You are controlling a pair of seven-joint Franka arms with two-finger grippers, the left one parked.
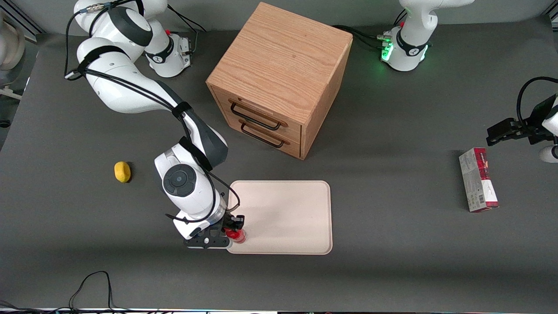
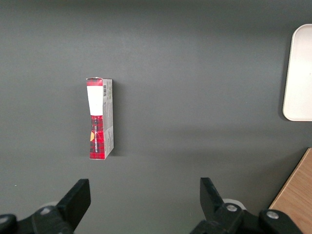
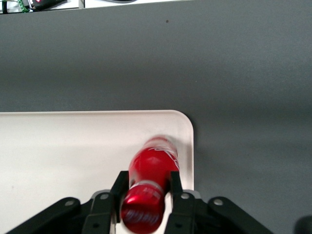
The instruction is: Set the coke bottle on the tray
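The right arm's gripper (image 3: 146,187), fingers opening around the neck of the small slim red coke bottle (image 3: 152,170), is releasing it directly below itself over a corner of the flat cream-beige rectangular tray (image 3: 58,151), so moving clear seems next.

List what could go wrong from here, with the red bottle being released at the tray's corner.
1. The gripper is releasing the small all-red coke bottle just inside a rounded corner of the flat cream-beige tray, at the tray's end toward the working arm and on its edge nearest the front camera. Released here, the bottle could roll or tip over the low rim onto the grey table.
2. The bottle looks tilted between the fingers, so it may topple rather than stand.
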